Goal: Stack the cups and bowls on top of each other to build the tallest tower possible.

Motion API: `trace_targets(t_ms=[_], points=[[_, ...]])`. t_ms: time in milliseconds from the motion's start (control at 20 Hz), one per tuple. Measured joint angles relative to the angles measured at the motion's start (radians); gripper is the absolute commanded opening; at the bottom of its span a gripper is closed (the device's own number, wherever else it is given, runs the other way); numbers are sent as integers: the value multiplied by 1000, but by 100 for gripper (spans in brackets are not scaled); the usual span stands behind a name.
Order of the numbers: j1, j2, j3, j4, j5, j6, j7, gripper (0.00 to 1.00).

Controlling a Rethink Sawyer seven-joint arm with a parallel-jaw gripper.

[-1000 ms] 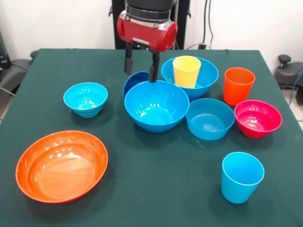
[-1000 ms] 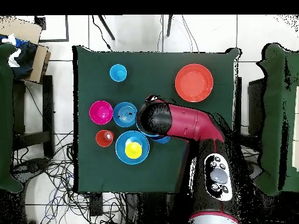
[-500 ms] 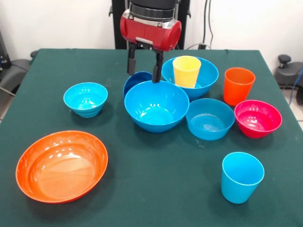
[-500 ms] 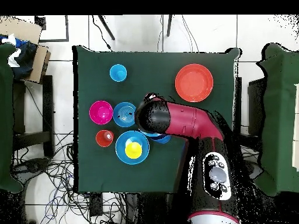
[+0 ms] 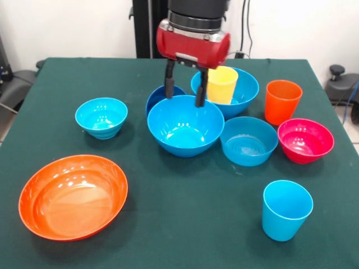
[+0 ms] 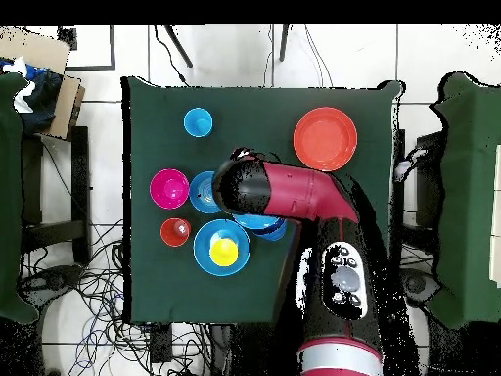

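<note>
The large blue bowl sat near the middle of the green table, empty and upright. Behind it, the second large blue bowl held the yellow cup, which stood upright inside. The small dark blue bowl was tucked against the far left rim of the central bowl and was mostly hidden. The medium light blue bowl lay just beside the central bowl on its right, with the magenta-red bowl next to it. The orange cup stood upright behind the magenta-red bowl. The light blue cup stood alone toward the near right edge. The cyan bowl sat apart on the left, and the wide orange bowl lay at the near left.

The gripper hung over the far rim of the central bowl. Its two black fingers were spread apart and held nothing. In the overhead view the red arm covered the central bowl.
</note>
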Motion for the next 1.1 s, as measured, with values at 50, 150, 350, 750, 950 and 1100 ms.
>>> trace_targets(t_ms=[50, 150, 350, 750, 950, 1100], points=[[7, 4, -2, -7, 3, 0, 0, 100], [26, 15, -9, -23, 9, 0, 0, 100], [62, 41, -26, -55, 20, 0, 0, 100], [117, 96, -57, -106, 60, 0, 0, 100], [123, 114, -76, -126, 72, 0, 0, 100], [124, 122, -88, -131, 81, 0, 0, 100]])
